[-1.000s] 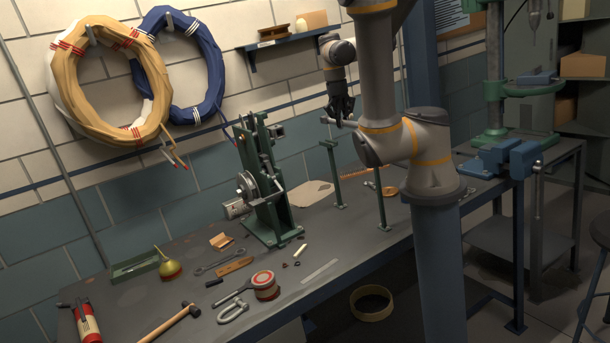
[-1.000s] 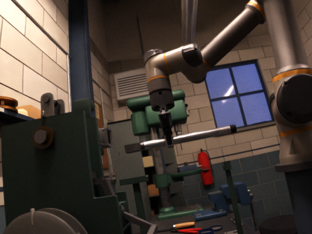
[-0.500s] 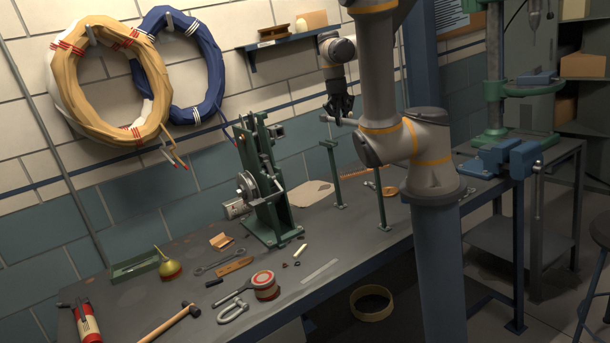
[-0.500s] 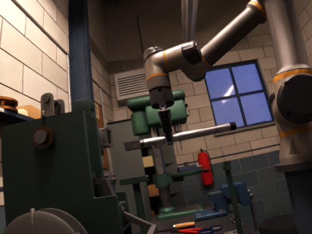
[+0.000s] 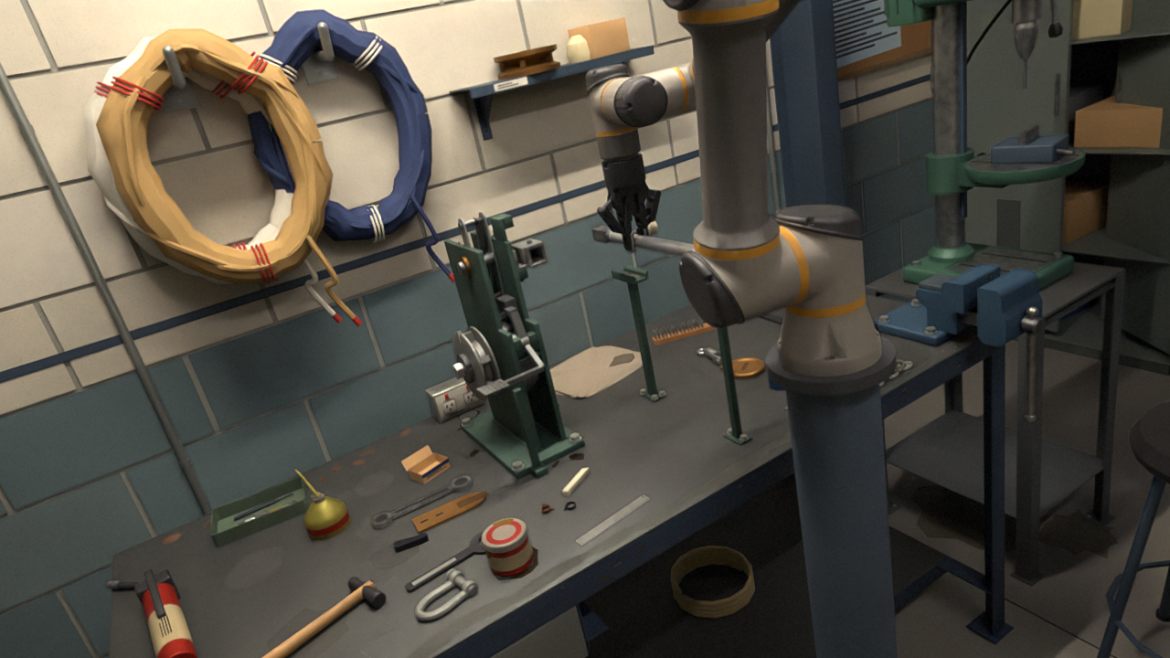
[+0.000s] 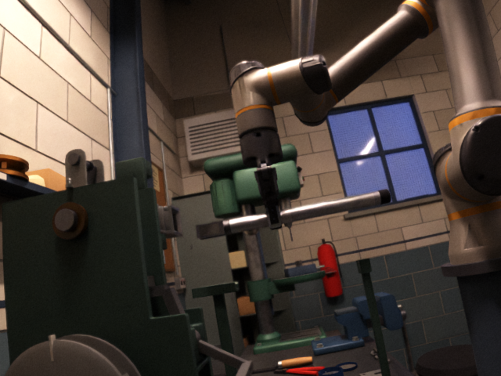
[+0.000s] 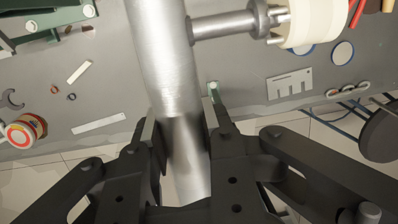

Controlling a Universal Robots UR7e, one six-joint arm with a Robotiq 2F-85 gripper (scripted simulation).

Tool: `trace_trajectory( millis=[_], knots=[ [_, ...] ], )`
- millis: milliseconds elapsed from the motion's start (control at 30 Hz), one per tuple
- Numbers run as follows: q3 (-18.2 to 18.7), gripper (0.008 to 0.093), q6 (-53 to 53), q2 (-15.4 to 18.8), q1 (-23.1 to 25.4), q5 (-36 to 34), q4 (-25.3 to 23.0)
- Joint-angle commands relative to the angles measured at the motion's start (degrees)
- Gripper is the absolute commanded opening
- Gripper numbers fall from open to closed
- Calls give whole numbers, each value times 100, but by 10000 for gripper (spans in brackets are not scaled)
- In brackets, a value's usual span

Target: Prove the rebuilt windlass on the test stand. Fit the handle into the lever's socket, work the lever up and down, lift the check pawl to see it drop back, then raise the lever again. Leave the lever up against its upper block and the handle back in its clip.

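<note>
My gripper (image 5: 629, 237) (image 6: 275, 218) (image 7: 177, 130) hangs above the two green clip posts (image 5: 641, 327) on the bench, to the right of the green windlass stand (image 5: 503, 360) (image 6: 81, 263). The steel handle (image 5: 646, 241) (image 6: 291, 213) (image 7: 168, 74) lies level in the air, its squared end pointing at the lever's socket (image 5: 530, 251) (image 6: 168, 220) near the top of the stand, a short way off from it. The handle's far end is hidden behind my arm in the side camera. The gripper is closed around the handle's shaft.
The nearer green post (image 5: 731, 385) (image 6: 374, 307) stands just below the handle's far end. My arm's column (image 5: 834, 458) rises at the bench's front edge. A drill press (image 5: 982, 180) and blue vice (image 5: 965, 303) stand to the right. Small tools lie across the bench's left half.
</note>
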Motion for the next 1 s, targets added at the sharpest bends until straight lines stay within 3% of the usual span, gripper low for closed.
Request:
trace_trajectory(
  millis=[0, 567, 967],
  knots=[
    [-8, 80, 77, -4, 81, 1, -10],
    [-199, 80, 1610, 228, 1612, -1, -51],
    [-332, 80, 2095, 380, 2094, -2, -72]
  ],
)
